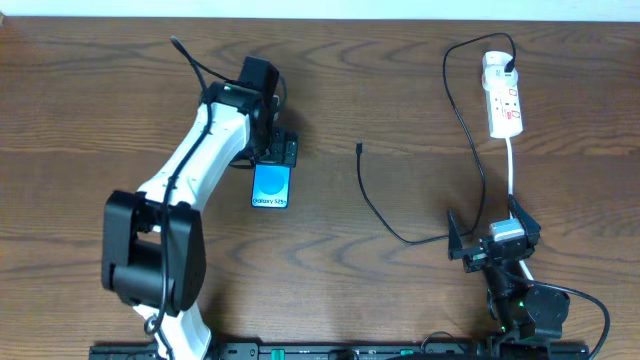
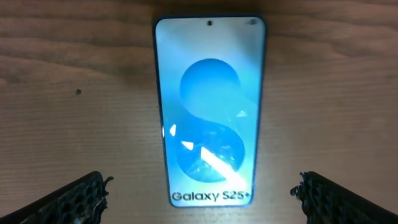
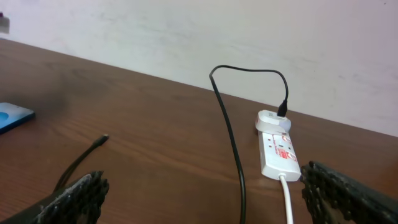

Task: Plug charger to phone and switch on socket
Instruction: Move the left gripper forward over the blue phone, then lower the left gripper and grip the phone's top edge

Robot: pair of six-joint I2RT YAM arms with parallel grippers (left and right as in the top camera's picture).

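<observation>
Left gripper (image 1: 272, 152) held spread at the phone (image 1: 271, 186)
Right gripper (image 1: 492, 238) is seen spread; the charger tip (image 1: 359, 150) is laid apart, right of the phone.

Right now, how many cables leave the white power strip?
2. The thin black charger cable starts at the white power strip's far end; the thicker white cord leaves its near end.

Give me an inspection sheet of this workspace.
Surface: brown wooden table.
Job's things: phone face up, screen lit; socket at far right; charger tip lying free between them, not in phone.
Clutter: nothing seen.
Grippers: left gripper open over the phone; right gripper open, empty.
Cables: charger plugged at socket; white cord runs from socket towards right gripper.
Surroundings: pale wall behind table.
</observation>
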